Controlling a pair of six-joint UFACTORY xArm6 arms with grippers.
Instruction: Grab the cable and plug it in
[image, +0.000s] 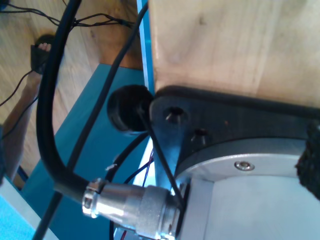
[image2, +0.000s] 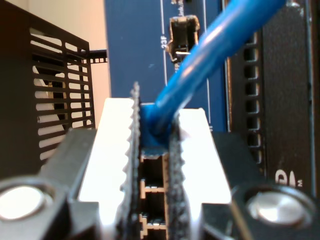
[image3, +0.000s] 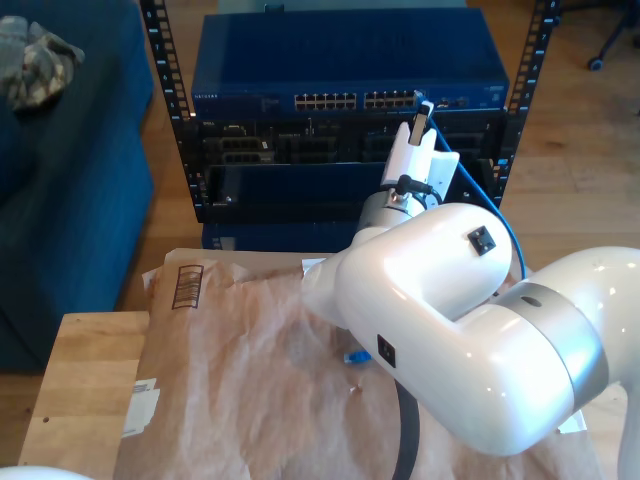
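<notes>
Blue cable (image2: 210, 60) is pinched near its plug by my second claw (image2: 156, 131), aligned toward switch ports (image3: 355, 100) at the exterior view's upper centre; first claw's state: open.

The cable (image2: 220, 45) has a smooth, glossy bright-blue plastic jacket. The second gripper (image2: 155, 150) carries white plastic fingers (image2: 112, 150) with dark serrated pads. The arm shell (image3: 450, 330) is glossy white plastic. Crumpled matt brown paper (image3: 240, 380) covers the pale wooden table (image3: 75, 400). The connector (image: 132, 205) is knurled, bright metal.
</notes>
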